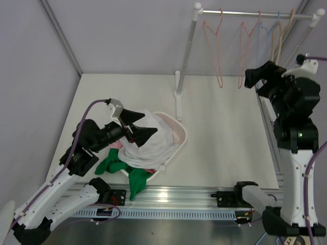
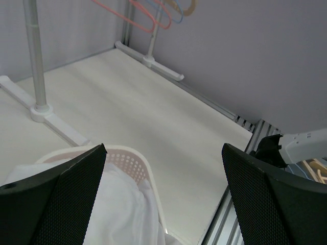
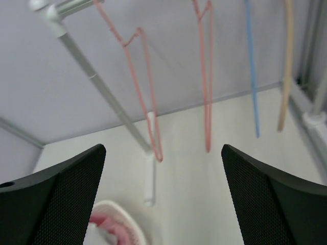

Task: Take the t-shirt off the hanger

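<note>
1. T-shirt (image 1: 150, 145), white, lies heaped in the basket (image 1: 180, 133) at 8 o'clock; removal looks complete.
2. Hangers (image 3: 286, 71) at 1 o'clock hang bare.
3. Left gripper (image 1: 151, 124) above it, right gripper (image 1: 249, 77) near the hangers: jaws apart, empty.

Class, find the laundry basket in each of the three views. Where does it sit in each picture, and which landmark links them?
Top external: the basket is left of centre, heaped with clothes.
Left wrist: bottom left, only its perforated rim showing.
Right wrist: bottom left corner, cut off by the edge.
Shared landmark: the rack pole, standing just beyond the basket.
</note>
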